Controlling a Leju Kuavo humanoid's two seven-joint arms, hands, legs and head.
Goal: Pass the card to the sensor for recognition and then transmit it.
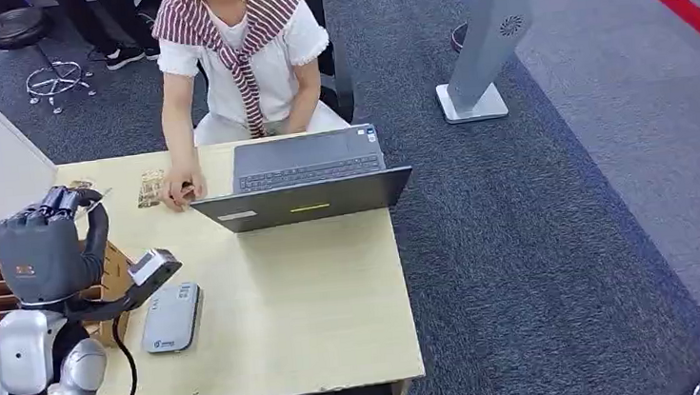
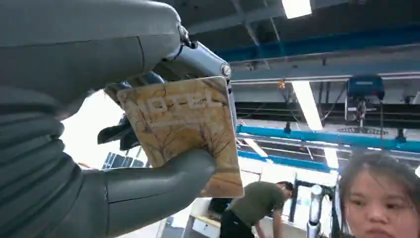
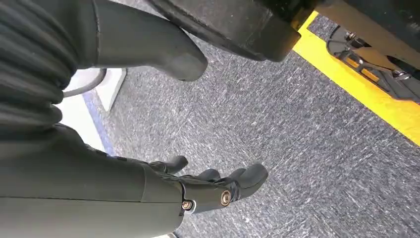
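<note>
1. A light wooden table point(image 1: 317, 305) stands on grey carpet point(image 1: 541, 238).
2. An open laptop point(image 1: 311, 177) sits at its far edge.
3. A grey sensor point(image 1: 171, 318) lies near the front left.
4. A cardboard rack point(image 1: 0, 285) sits left of the sensor.
5. A person's hand point(image 1: 176, 189) rests beside cards point(image 1: 148, 188).

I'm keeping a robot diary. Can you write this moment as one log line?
left hand: holds card raised | right hand: hanging, empty | sensor: on table, no card on it

One laptop point(image 1: 311, 177), one sensor point(image 1: 171, 317), two cards point(image 2: 185, 129) perhaps (one blurry).
</note>
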